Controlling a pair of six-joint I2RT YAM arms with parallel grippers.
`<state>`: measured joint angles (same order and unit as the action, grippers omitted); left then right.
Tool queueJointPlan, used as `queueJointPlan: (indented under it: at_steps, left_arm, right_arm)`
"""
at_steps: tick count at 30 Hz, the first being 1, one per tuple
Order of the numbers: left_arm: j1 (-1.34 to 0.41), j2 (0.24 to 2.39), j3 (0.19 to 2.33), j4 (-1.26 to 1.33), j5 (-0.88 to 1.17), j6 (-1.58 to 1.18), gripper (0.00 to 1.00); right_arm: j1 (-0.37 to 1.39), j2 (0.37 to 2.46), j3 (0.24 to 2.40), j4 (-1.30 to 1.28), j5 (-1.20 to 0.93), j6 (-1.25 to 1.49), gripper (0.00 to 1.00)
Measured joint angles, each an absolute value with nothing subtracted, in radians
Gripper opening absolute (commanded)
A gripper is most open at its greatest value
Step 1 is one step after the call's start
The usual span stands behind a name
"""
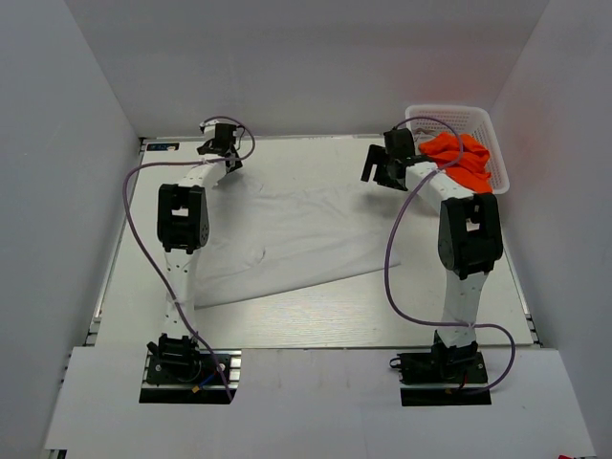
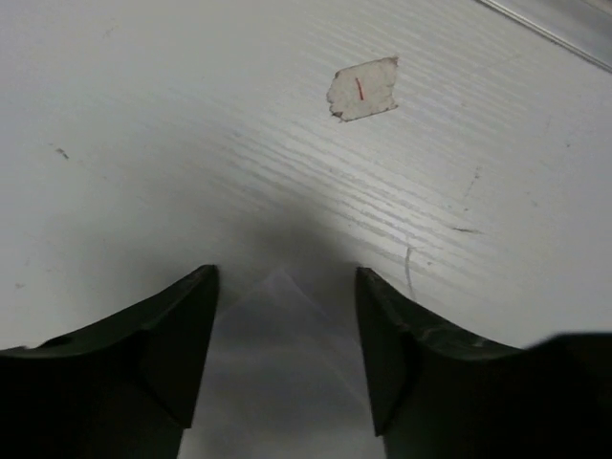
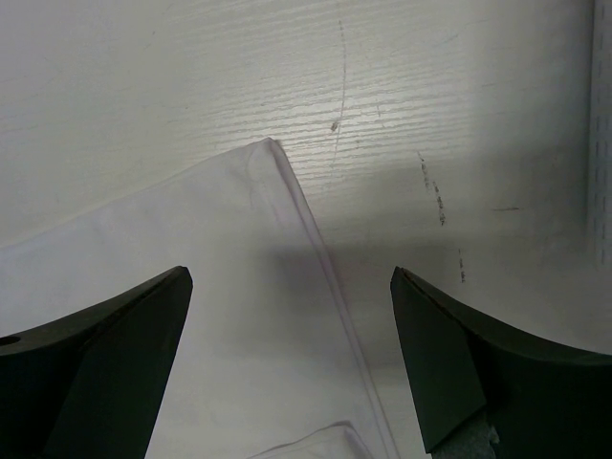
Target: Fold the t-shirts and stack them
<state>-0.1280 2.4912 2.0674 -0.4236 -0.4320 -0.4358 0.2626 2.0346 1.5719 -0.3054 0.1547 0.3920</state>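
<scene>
A white t-shirt (image 1: 287, 239) lies spread flat on the table between the arms. My left gripper (image 1: 222, 145) is open over the shirt's far left corner; in the left wrist view that corner (image 2: 277, 325) lies between the open fingers (image 2: 182, 335). My right gripper (image 1: 387, 163) is open over the shirt's far right corner; the right wrist view shows the hemmed corner (image 3: 273, 153) just ahead of the gripper (image 3: 292, 316). An orange t-shirt (image 1: 464, 158) lies bunched in a white basket (image 1: 497, 143) at the back right.
A torn sticker (image 2: 363, 89) is stuck to the table ahead of the left gripper. The basket's wall (image 3: 601, 124) shows at the right edge of the right wrist view. Grey walls enclose the table on three sides.
</scene>
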Motion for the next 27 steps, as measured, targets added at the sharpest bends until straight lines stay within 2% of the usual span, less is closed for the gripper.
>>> queueJointPlan:
  at_steps: [2, 5, 8, 9, 10, 11, 14, 17, 21, 22, 27]
  left_arm:
    - [-0.128, 2.478, 2.039, -0.408, -0.435, -0.421, 0.62]
    - [-0.126, 2.462, 2.004, -0.379, -0.425, -0.41, 0.47]
    - [-0.125, 2.452, 1.982, -0.358, -0.404, -0.4, 0.27]
    - [-0.125, 2.45, 1.978, -0.352, -0.395, -0.397, 0.19]
    - [-0.125, 2.449, 1.976, -0.35, -0.385, -0.394, 0.05]
    - [-0.125, 2.448, 1.974, -0.343, -0.371, -0.39, 0.0]
    - [-0.125, 2.445, 1.964, -0.325, -0.346, -0.376, 0.0]
    - [-0.125, 2.435, 1.938, -0.294, -0.35, -0.356, 0.0]
    - [-0.125, 2.416, 1.902, -0.264, -0.358, -0.33, 0.0]
    - [-0.125, 2.414, 1.897, -0.26, -0.361, -0.325, 0.0]
    - [-0.126, 2.381, 1.839, -0.239, -0.375, -0.31, 0.0]
  right_arm:
    - [0.261, 2.037, 1.572, -0.305, 0.153, 0.392, 0.9]
    - [0.255, 2.047, 1.582, -0.305, 0.151, 0.394, 0.9]
    - [0.255, 2.071, 1.602, -0.304, 0.151, 0.397, 0.9]
    - [0.255, 2.082, 1.609, -0.302, 0.15, 0.397, 0.9]
    - [0.255, 2.093, 1.615, -0.301, 0.15, 0.397, 0.9]
    - [0.255, 2.106, 1.625, -0.301, 0.15, 0.397, 0.9]
    - [0.255, 2.156, 1.672, -0.301, 0.148, 0.395, 0.9]
    - [0.255, 2.205, 1.718, -0.295, 0.143, 0.387, 0.85]
    - [0.255, 2.267, 1.771, -0.29, 0.113, 0.38, 0.7]
    - [0.255, 2.281, 1.783, -0.288, 0.102, 0.377, 0.62]
    - [0.256, 2.299, 1.793, -0.281, 0.072, 0.374, 0.62]
